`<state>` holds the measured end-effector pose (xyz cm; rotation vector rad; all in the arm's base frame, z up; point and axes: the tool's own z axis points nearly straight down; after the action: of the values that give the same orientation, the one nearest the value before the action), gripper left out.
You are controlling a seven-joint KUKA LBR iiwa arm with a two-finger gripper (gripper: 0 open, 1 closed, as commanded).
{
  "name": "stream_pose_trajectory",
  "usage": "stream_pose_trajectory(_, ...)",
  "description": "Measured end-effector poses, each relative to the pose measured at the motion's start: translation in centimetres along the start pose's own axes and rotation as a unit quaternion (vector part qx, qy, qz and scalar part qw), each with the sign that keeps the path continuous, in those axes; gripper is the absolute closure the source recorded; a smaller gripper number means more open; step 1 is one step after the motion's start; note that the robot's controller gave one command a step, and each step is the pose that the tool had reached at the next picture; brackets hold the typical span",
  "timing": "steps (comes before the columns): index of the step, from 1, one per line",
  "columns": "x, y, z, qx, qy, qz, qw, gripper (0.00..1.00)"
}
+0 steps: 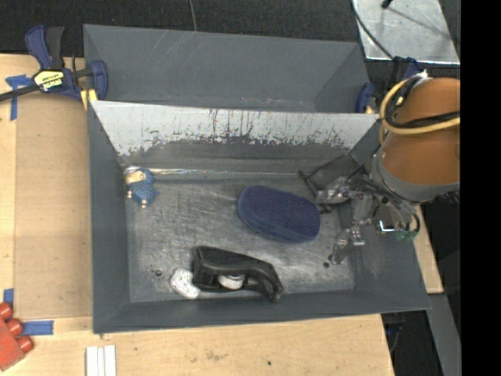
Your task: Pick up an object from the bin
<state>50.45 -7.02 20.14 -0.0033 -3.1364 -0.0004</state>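
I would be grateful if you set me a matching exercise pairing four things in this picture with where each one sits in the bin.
Things:
1. blue oval pad
2. black tool
3. small blue toy
4. gripper

Places in the bin:
A. near edge of the floor, left of centre
B. far left corner of the floor
C. right side of the floor
D. middle of the floor

Pairs: 1-D, 2-A, 3-B, 4-C.
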Motion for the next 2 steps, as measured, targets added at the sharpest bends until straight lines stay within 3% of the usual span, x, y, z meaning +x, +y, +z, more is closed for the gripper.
stream_pose_trajectory(1, -6.17, 1.96, 11.23, 0.002, -0.0061, -0.173, 0.9849, 0.0)
stream_pose_trajectory(2, -6.46, 2.02, 10.84, 0.002, -0.0119, -0.173, 0.9849, 1.0)
